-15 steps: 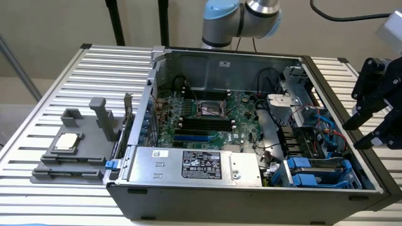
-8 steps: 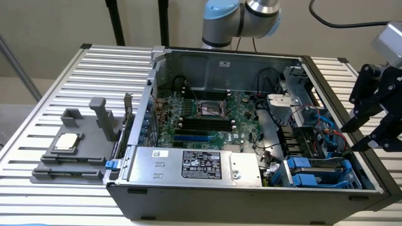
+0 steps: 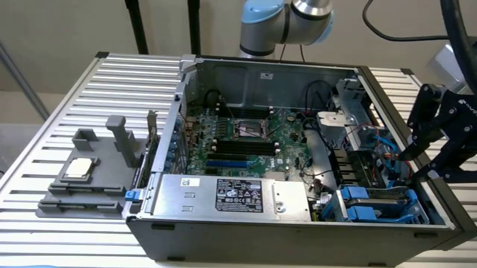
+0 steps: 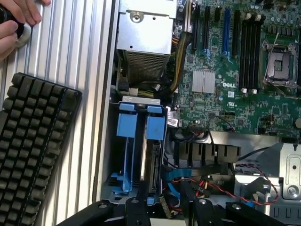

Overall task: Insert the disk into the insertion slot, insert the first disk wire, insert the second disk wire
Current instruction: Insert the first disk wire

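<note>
The disk stands on edge in the insertion slot, the sheet-metal bay in the case's corner, with its blue carrier tab beside an empty one. In the exterior view the blue carriers sit at the case's near corner on that view's right. My gripper hangs just over the disk's connector end, open, and I see nothing held between its black fingers. It reaches in from the exterior view's right. A blue cable and red and black wires lie loose beside the disk.
The silver power-supply box fills the case's near side, with the green motherboard behind it. A grey fixture stands on the slatted table. A black keyboard and a person's hand lie beside the case.
</note>
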Robot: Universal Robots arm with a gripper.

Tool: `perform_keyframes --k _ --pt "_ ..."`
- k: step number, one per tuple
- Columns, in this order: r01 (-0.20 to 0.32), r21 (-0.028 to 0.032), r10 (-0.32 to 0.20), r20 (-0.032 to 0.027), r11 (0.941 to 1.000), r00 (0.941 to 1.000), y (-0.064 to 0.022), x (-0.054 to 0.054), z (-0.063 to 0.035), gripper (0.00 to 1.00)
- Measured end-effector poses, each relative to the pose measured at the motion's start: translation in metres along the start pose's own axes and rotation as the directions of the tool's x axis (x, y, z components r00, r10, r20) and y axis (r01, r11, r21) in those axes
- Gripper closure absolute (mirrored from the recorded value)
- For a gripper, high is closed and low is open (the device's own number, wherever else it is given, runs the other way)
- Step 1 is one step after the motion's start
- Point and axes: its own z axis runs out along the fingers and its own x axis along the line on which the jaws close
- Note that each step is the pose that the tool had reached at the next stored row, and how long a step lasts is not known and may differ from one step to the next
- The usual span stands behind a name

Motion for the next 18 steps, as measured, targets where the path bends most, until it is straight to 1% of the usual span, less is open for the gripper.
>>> perform_keyframes --k 2,5,9,15,17,18 --pt "0.0 -0.0001 0.0 -0.0009 1.0 1.0 -0.0007 -0.001 0.0035 0.6" --pt "0.001 -0.0004 -0.001 -0.0048 1.0 1.0 -0.0017 -0.001 0.0089 0.6" --pt "0.001 -0.0006 -0.001 -0.0084 1.0 1.0 -0.0029 -0.003 0.0163 0.6" --pt "0.001 -0.0009 -0.001 -0.0129 1.0 0.9999 -0.004 -0.012 0.0267 0.6" --pt "0.001 -0.001 -0.001 -0.0141 1.0 0.9999 -0.004 -0.015 0.0278 0.58" --pt "0.001 -0.001 -0.001 -0.0145 1.0 0.9999 -0.0035 -0.016 0.028 0.51"
